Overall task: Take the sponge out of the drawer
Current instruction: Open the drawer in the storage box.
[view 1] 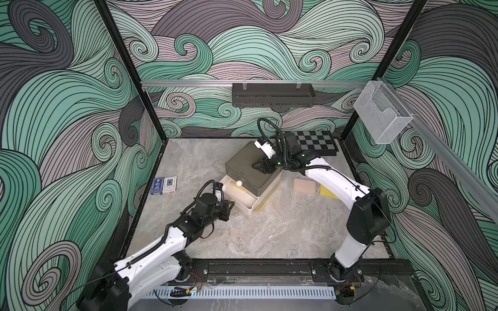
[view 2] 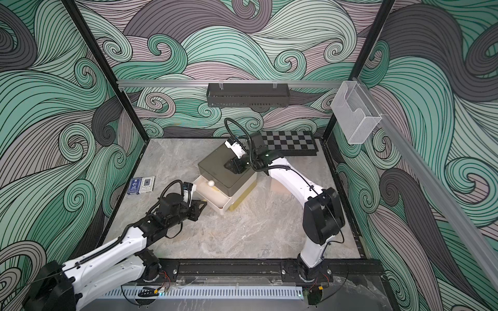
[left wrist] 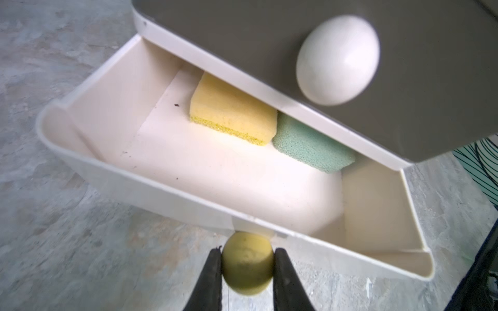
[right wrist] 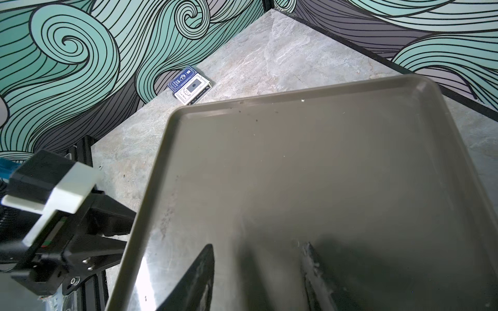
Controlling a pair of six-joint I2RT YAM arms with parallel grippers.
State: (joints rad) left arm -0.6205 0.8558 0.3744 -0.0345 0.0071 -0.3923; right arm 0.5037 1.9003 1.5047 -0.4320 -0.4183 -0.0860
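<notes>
A cream drawer stands pulled out of the bottom of a grey-topped drawer unit in the middle of the table. At the drawer's back lie a yellow sponge and a green sponge, side by side and half under the unit. My left gripper is shut on the drawer's round yellowish knob; in both top views it sits at the drawer's front. My right gripper is open, its fingertips resting on the unit's top.
The upper drawer has a white knob. Two card boxes lie to the left. A pinkish sponge and a yellow cloth lie right of the unit. A chessboard is behind it. A black shelf and a mesh basket hang on the walls.
</notes>
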